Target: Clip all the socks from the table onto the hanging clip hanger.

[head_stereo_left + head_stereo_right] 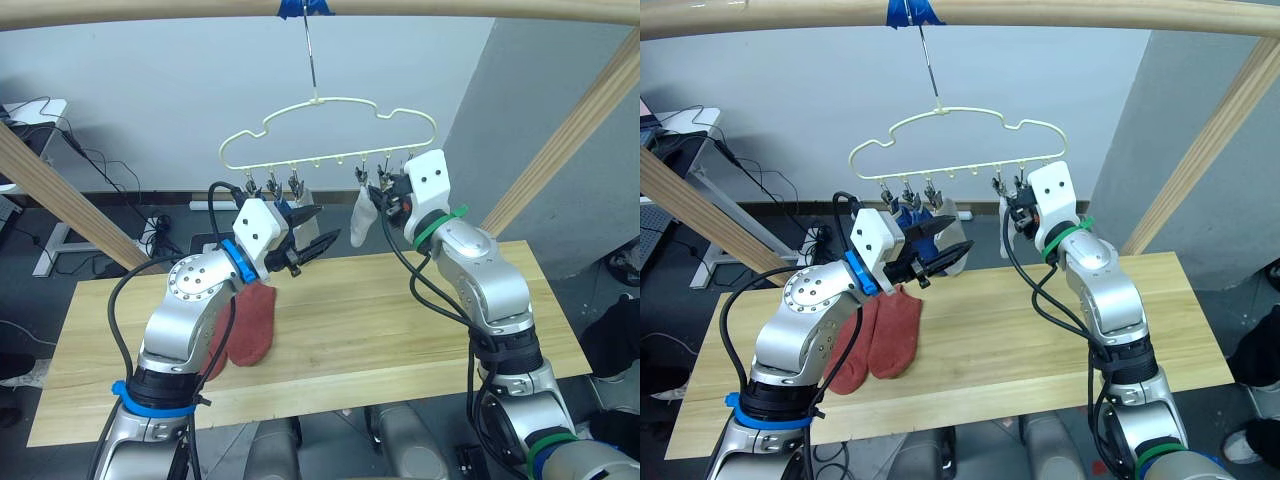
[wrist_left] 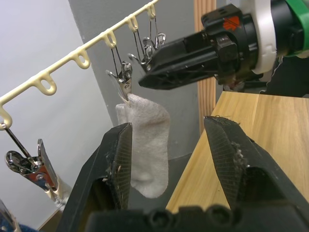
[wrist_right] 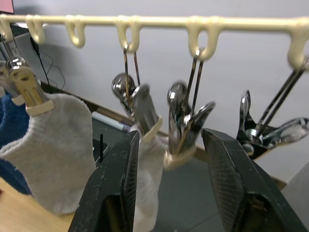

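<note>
The pale clip hanger (image 1: 330,120) hangs by its hook above the table (image 1: 400,330). A blue sock (image 1: 908,214) and a light grey sock (image 3: 58,145) hang from its left clips. Another light grey sock (image 1: 362,215) hangs from a clip right of the middle. Two rust-red socks (image 1: 895,335) lie side by side on the table, under my left arm. My left gripper (image 1: 312,230) is open and empty, raised below the left clips. My right gripper (image 3: 170,137) is open at the right-hand clips (image 3: 181,121), its fingers on either side of two of them.
A thick wooden rail (image 1: 450,8) carries the hanger's hook, which is marked with blue tape (image 1: 300,8). Slanted wooden posts (image 1: 570,130) stand at both ends of the table. Behind, on the left, are a desk and floor cables (image 1: 150,225).
</note>
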